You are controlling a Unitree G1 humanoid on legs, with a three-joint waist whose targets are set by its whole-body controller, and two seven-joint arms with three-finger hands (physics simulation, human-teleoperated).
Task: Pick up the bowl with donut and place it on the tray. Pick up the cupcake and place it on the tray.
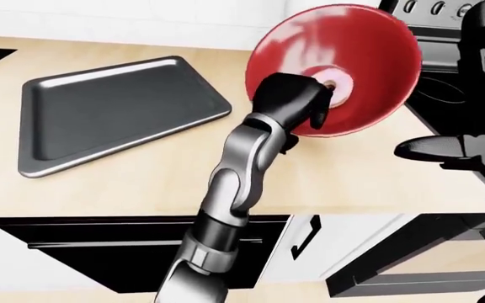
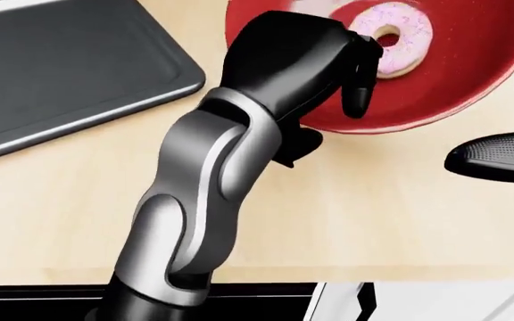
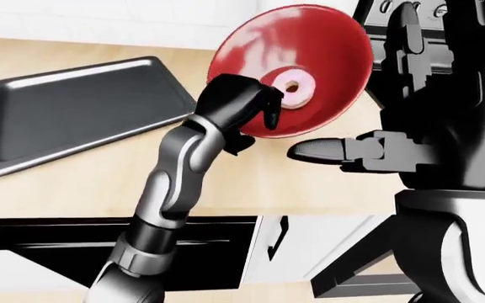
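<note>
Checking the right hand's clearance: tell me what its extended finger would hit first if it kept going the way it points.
Probably the red bowl: the right hand's finger points toward the views' left, just below the tilted bowl's rim, near the left hand gripping it. Depth is unclear; it might pass underneath.

1. Red bowl (image 3: 310, 57): lifted off the counter, tipped steeply, inside facing the camera.
2. Pink-frosted donut (image 2: 395, 37): inside bowl, against its bottom.
3. Dark grey tray (image 1: 107, 107): flat on the counter, left of the bowl.
</note>
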